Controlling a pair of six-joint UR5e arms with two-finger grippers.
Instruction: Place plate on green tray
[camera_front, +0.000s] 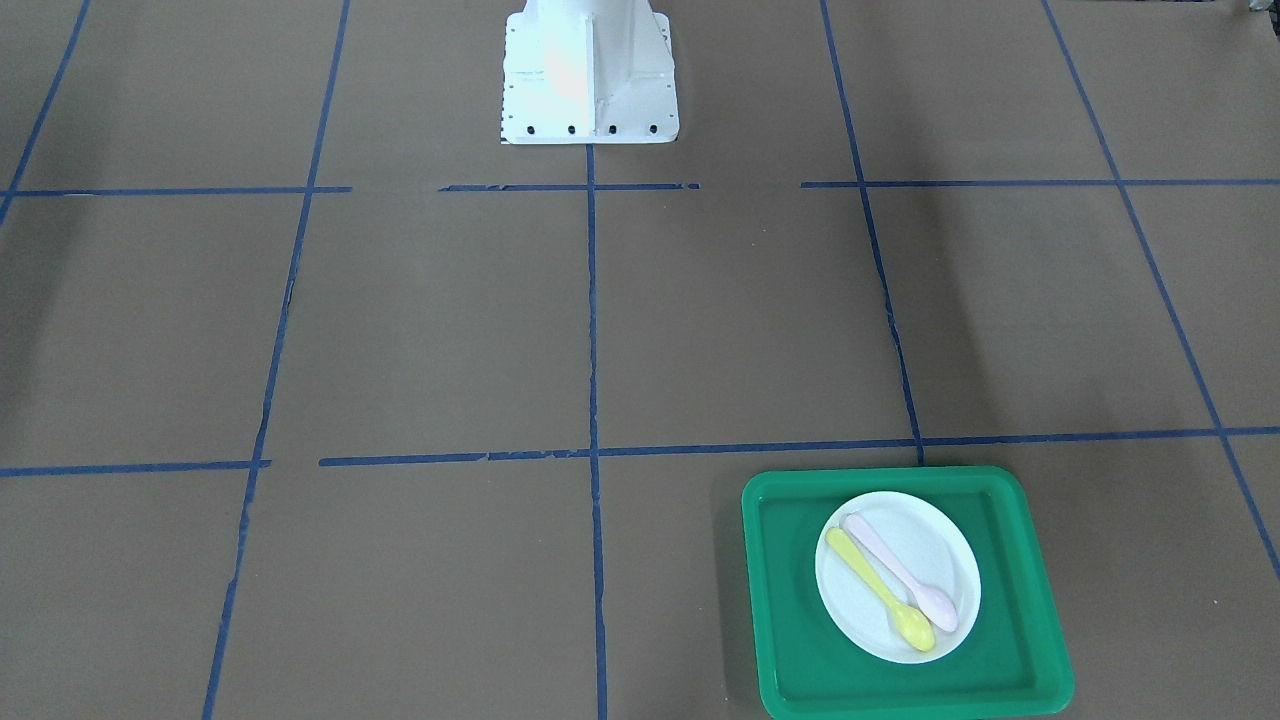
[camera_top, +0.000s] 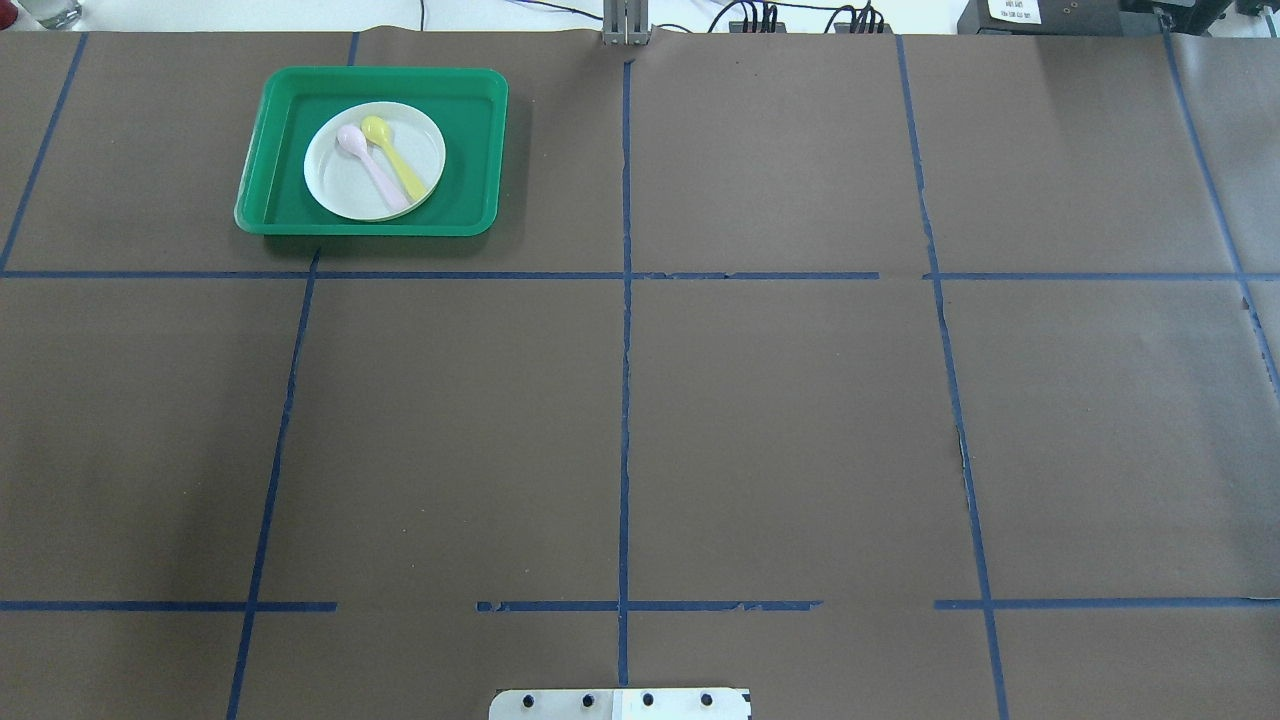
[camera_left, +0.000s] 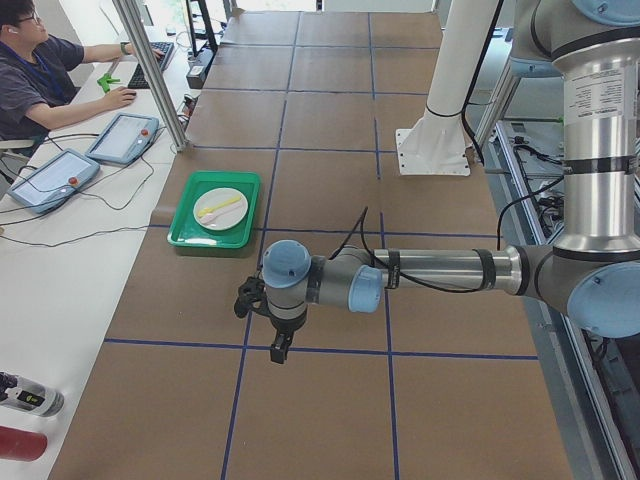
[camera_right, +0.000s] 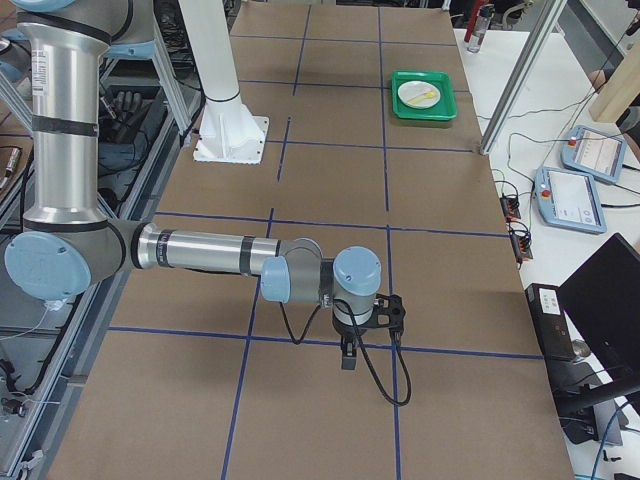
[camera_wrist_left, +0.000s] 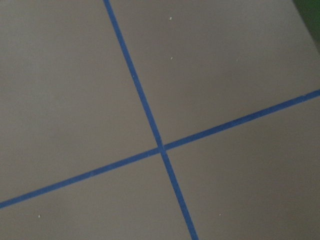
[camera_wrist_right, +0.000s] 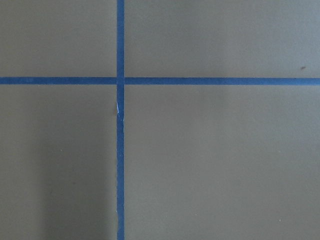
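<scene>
The small white plate lies inside the green tray, a little off its centre, with a pink spoon and a yellow spoon on it. Both also show in the overhead view, plate in tray, at the far left of the table. My left gripper hangs above the table, well short of the tray. My right gripper hangs above the table at the other end, far from the tray. I cannot tell whether either gripper is open or shut.
The brown table cover carries a grid of blue tape lines. The robot's white base stands at the table's middle edge. An operator sits beside the tray's end, with tablets and cables there.
</scene>
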